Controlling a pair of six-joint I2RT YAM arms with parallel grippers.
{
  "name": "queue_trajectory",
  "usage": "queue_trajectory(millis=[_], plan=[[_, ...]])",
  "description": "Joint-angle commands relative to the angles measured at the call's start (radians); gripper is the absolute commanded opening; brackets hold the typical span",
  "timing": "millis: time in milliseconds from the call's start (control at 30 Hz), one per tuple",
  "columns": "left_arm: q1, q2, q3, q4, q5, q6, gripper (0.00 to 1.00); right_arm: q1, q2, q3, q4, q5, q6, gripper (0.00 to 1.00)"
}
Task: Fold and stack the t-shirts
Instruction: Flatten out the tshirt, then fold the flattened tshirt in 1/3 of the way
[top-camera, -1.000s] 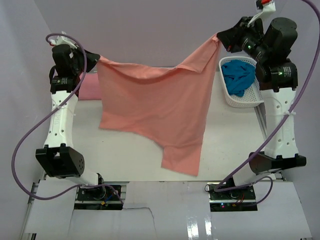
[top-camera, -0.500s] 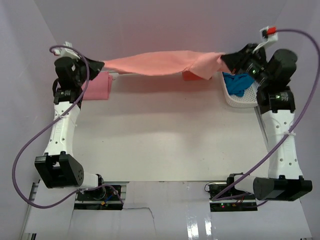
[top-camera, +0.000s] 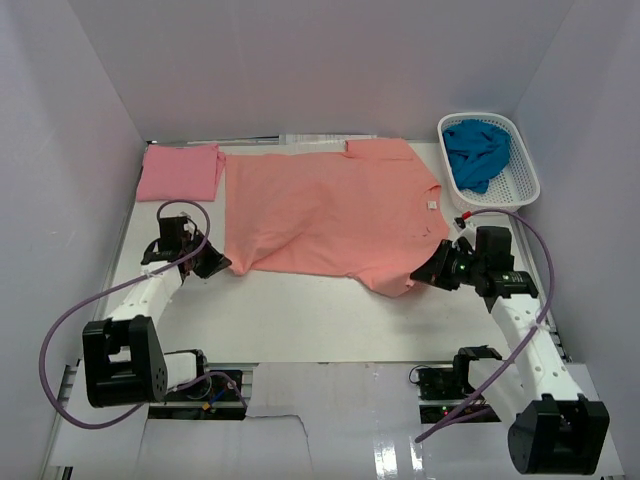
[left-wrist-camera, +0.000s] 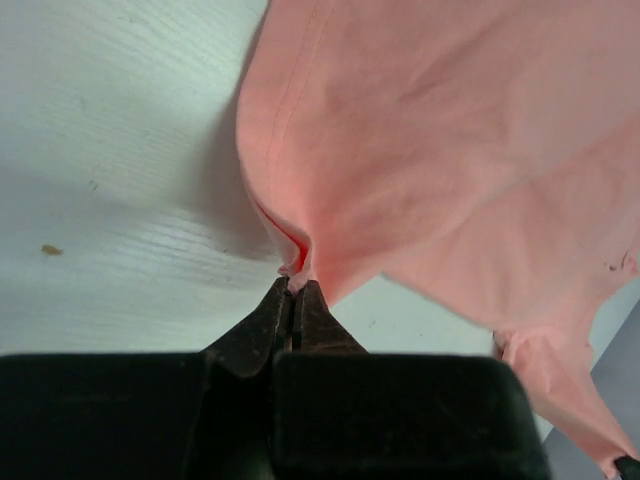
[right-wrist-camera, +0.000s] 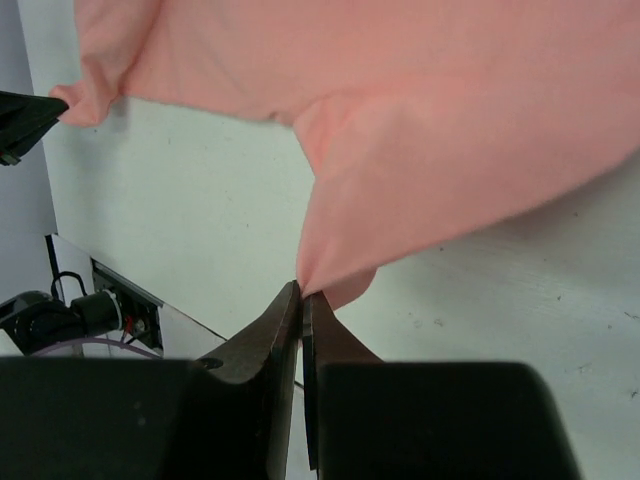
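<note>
Teal t-shirt (top-camera: 477, 152) in white basket (top-camera: 521, 178)

On my left wrist feed the salmon-orange t-shirt (left-wrist-camera: 450, 150) runs off the top and right edges, and the right wrist feed crops it the same way, so I see only corners. From above, its white neck label (top-camera: 433, 206) is too small to read. The teal-blue t-shirt (top-camera: 475, 155) lies bunched in the basket (top-camera: 520, 180), its underside hidden from me.
</note>
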Motion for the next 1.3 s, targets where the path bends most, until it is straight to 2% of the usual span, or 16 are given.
queue_trajectory(millis=[0,133,233,467,533,767,900,1267], plan=[[0.001,-0.093,0.026,-0.099,-0.085,0.057,0.00,0.005,-0.091,-0.005,-0.143,0.041,-0.062,0.08],[0.001,-0.152,0.042,-0.149,-0.124,0.063,0.00,0.003,-0.209,-0.040,-0.238,0.099,-0.079,0.08],[0.001,-0.165,0.049,-0.162,-0.145,0.064,0.00,0.003,-0.240,-0.069,-0.249,0.108,-0.070,0.08],[0.009,-0.099,0.086,-0.244,-0.275,0.041,0.00,0.003,-0.245,-0.028,-0.275,0.231,-0.035,0.08],[0.015,-0.070,0.092,-0.247,-0.276,0.038,0.00,0.003,-0.257,-0.016,-0.266,0.276,-0.026,0.08],[0.030,-0.053,0.097,-0.238,-0.311,0.040,0.00,0.003,-0.210,0.010,-0.285,0.380,0.005,0.08],[0.032,-0.053,0.100,-0.234,-0.314,0.041,0.00,0.003,-0.211,0.024,-0.272,0.391,0.008,0.08],[0.033,0.071,0.204,-0.192,-0.240,0.002,0.00,0.003,-0.040,0.144,-0.142,0.322,-0.018,0.08]])
